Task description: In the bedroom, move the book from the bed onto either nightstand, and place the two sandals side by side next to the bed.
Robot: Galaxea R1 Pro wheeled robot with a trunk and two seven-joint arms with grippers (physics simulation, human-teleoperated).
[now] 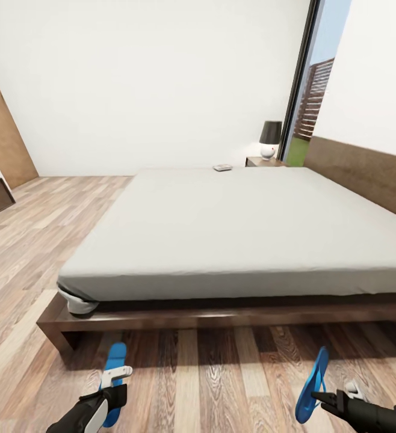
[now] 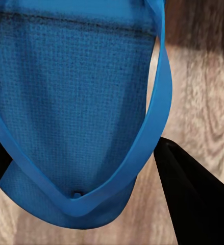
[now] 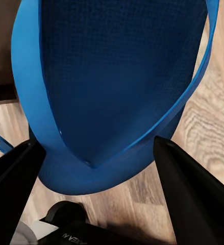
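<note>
I am holding one blue sandal in my left gripper (image 1: 111,385) and the other sandal (image 1: 311,388) in my right gripper (image 1: 318,398), jaws closed on each, near the bed (image 1: 222,240), needing to lay them side by side on the floor (image 1: 222,373).

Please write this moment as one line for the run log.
left hand: holds sandal | right hand: holds second sandal | both above floor by bed | book: on far bed edge

The bed (image 1: 234,234) blocks the way ahead; its frame's front edge juts past the mattress. Bare plank floor (image 1: 216,367) lies open between the two sandals along that edge.
</note>
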